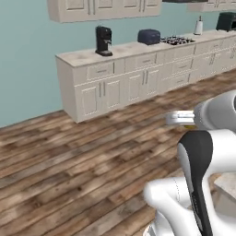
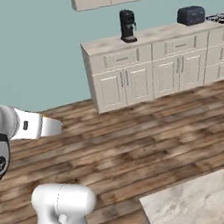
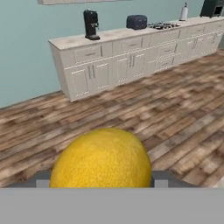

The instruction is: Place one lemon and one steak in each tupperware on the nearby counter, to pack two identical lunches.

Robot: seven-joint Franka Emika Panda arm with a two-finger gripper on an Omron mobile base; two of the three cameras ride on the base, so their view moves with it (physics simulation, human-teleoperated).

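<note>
Lemon sits right at my hand camera, pinched between the gripper fingers and carried high above the wooden floor, presumably in transit; I see a marble counter corner close by.

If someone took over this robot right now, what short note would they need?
Pincer: shut on a lemon, carried in the air above the wood floor.
Surroundings: a far counter along the wall holds a coffee machine and a toaster; a nearer marble counter corner sits beside the base.
Done: one lemon picked up.
Left: put it into a tupperware, then the other lemon and both steaks.
</note>
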